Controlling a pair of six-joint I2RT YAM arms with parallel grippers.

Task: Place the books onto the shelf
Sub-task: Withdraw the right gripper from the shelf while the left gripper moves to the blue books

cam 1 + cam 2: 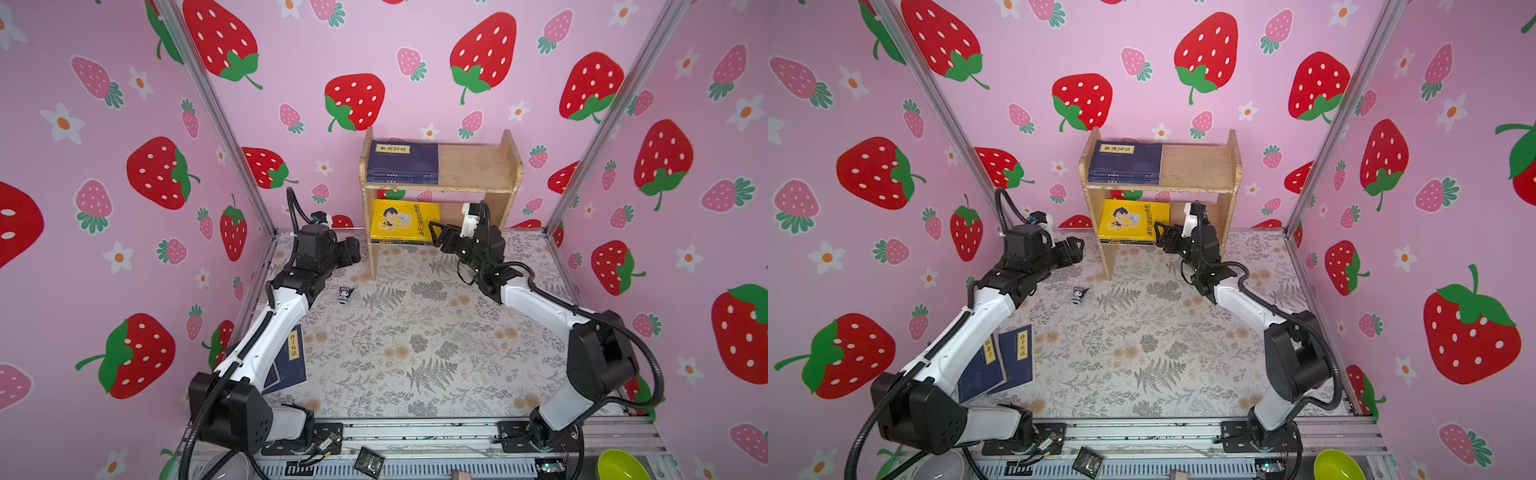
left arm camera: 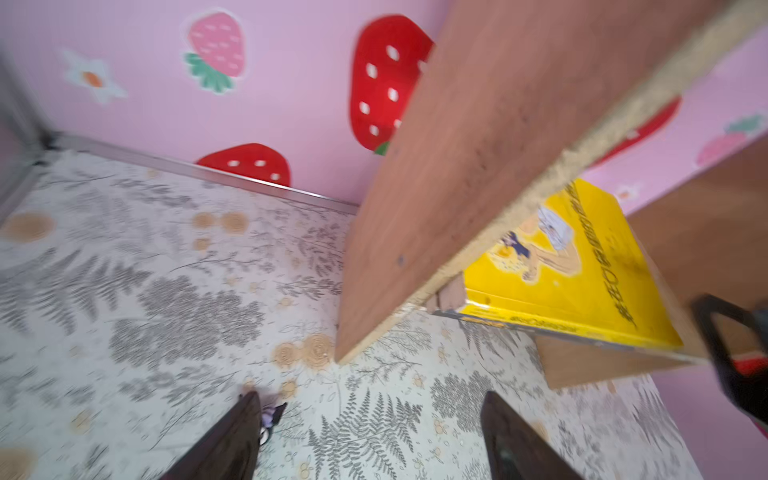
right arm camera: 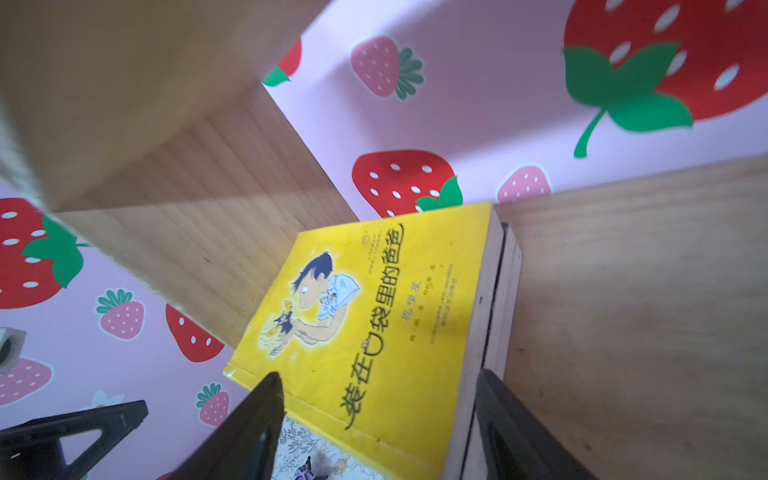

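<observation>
Looking at both top views, can see the shelf (image 1: pixel 469 166) (image 1: pixel 1196 166) upright at the back of the flowered table (image 1: pixel 415 332), close against the strawberry wall (image 1: pixel 415 62). On its upper tier, at the left end, lying flat: a pile of navy books (image 1: pixel 403 162) (image 1: pixel 1125 162), with a yellow label on the top cover. On the lower tier, also at the left end and also flat: the yellow cartoon book (image 1: pixel 403 220) (image 1: pixel 1133 222) (image 3: pixel 374 324), resting upon other books visible only by their edges. Pointing at the near right corner of this yellow cartoon book: the right gripper (image 1: pixel 435 232) (image 1: pixel 1159 232) (image 3: pixel 380 376), jaws wide apart and clamping nothing. In the right wrist view, that corner lying between the two fingers (image 3: pixel 257 415); contact with either of them impossible to tell. Hanging beside the left side panel (image 2: pixel 457 166) of the shelf, on its outer side: the left gripper (image 1: pixel 352 249) (image 1: pixel 1074 249) (image 2: pixel 370 399), also spread wide and empty, with only tablecloth between its tips. Near the left gripper, on the table: a tiny dark figurine (image 1: pixel 345 294) (image 1: pixel 1079 294). Not yet on the shelf, at the front left of the table and partly hidden under the left arm (image 1: pixel 963 328): two more navy books (image 1: pixel 1007 361), flat and overlapping each other.
</observation>
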